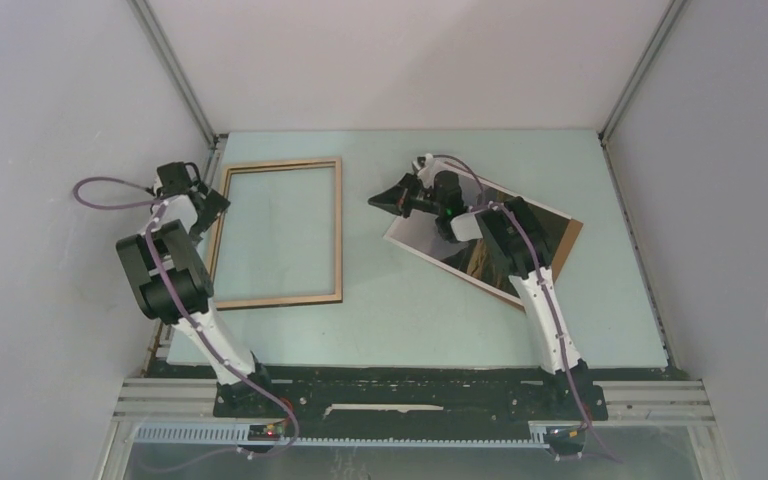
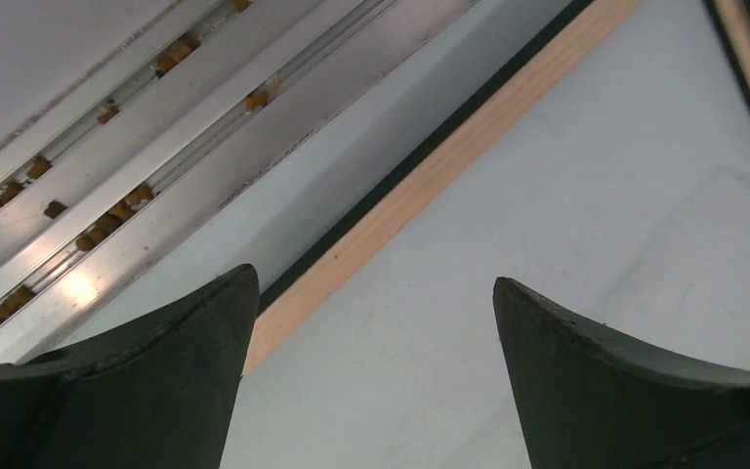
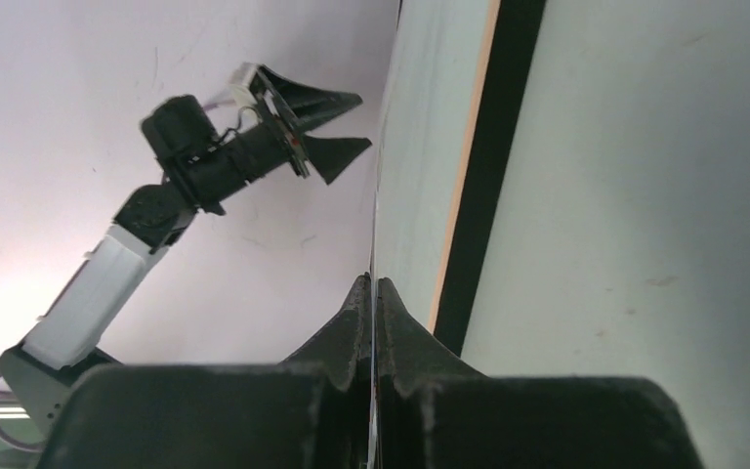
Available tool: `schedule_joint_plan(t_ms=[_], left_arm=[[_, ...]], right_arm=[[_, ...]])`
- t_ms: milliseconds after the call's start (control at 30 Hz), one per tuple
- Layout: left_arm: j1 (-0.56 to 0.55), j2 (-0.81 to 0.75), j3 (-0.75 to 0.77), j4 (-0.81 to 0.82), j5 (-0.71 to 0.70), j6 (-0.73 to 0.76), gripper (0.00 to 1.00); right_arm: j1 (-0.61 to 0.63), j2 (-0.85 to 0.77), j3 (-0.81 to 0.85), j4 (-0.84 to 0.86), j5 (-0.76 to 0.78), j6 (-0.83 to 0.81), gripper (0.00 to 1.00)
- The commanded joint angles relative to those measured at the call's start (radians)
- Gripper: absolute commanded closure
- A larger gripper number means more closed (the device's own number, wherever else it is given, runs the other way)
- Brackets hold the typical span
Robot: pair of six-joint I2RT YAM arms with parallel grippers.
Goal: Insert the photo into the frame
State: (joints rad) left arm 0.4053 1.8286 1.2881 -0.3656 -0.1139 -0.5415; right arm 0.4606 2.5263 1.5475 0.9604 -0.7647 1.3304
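Green table (image 1: 410, 335): frame (image 1: 338, 230) lies flat far-left, left gripper (image 2: 371, 288) splayed over its rail, likely to brace it. Right gripper (image 3: 372, 283) pinches photo (image 1: 425, 243) edge for transfer.

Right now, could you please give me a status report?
Left gripper open by the frame. Right gripper shut on the photo. Nothing lies inside the frame.

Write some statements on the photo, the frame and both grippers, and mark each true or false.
1. The photo lies inside the frame. False: it is off to the frame's right, apart from it.
2. The right gripper is shut on the photo's edge. True.
3. The left gripper is clamped on the frame. False: its jaws stand open above the frame's left rail.
4. The frame lies flat on the table, tan face up. True.
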Motion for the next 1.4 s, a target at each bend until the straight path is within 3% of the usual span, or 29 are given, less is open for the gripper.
schedule_joint_plan(t_ms=[0, 267, 400, 700, 967, 1367], left_arm=[[0.018, 0.064, 0.06, 0.011, 0.059, -0.01, 0.02], [0.035, 0.15, 0.179, -0.124, 0.15, -0.036, 0.05], [0.016, 0.118, 0.106, -0.068, 0.242, -0.077, 0.05], [-0.091, 0.1, 0.056, -0.12, 0.282, -0.096, 0.05], [-0.159, -0.023, -0.122, -0.076, 0.347, -0.17, 0.05], [-0.154, -0.105, -0.107, -0.13, 0.272, -0.056, 0.03]], right_arm=[[-0.019, -0.097, 0.027, 0.044, -0.046, -0.01, 1.0], [-0.036, -0.131, -0.002, 0.068, -0.052, -0.017, 1.0], [-0.044, -0.129, -0.007, 0.091, -0.055, 0.001, 1.0], [-0.071, -0.17, -0.054, 0.131, -0.067, 0.008, 1.0], [-0.074, -0.181, -0.113, 0.159, -0.046, 0.02, 1.0], [-0.026, -0.146, -0.091, 0.122, -0.053, 0.022, 1.0]])
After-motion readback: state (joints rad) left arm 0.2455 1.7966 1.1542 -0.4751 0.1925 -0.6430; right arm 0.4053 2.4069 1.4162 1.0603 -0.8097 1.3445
